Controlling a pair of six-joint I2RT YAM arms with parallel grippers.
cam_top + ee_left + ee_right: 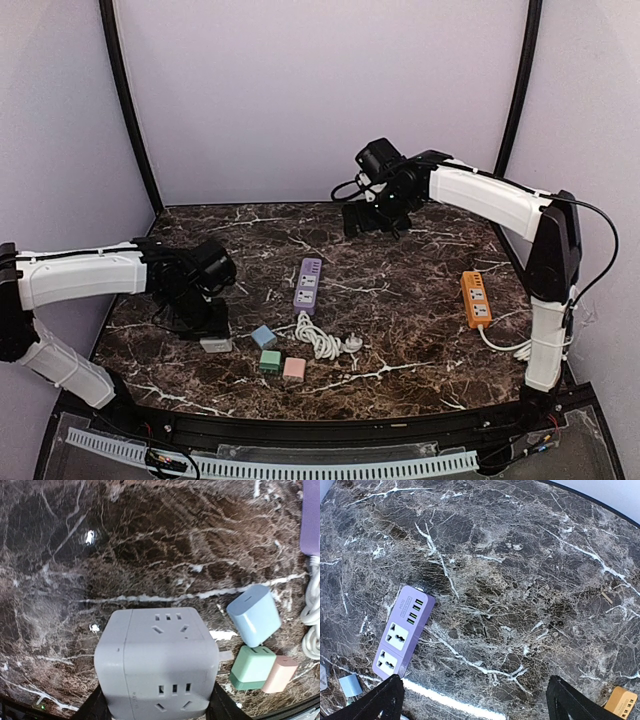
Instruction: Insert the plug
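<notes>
Tabletop [400, 290] of dark marble carries everything. The right gripper [476, 702] hangs high over the far side with its jaws wide apart and nothing between them. The left gripper [211, 332] is low at the near left, its jaws clamped on the sides of a grey socket cube [157, 665].

A purple power strip [308, 284] lies mid-table. An orange power strip [476, 298] sits well apart on the right. A coiled white cable [318, 337] runs from the purple strip's near end. Just beside the cube lie three small chargers: blue [254, 615], green [252, 667] and pink [280, 674], the last two touching.

A metal prong [225, 655] sticks out of the cube's right side, so I take the cube to be the plug, probably bound for the purple strip.

To do the step well:
- Lift the cube straight up first, since the green charger is close to the prong.
- Carry it above the cable coil rather than through it.
- Turn the wrist so the prongs point down, square to a socket face.
- Press in slowly; the strip is loose on smooth stone and may slide, so the idle right gripper could pin it.
</notes>
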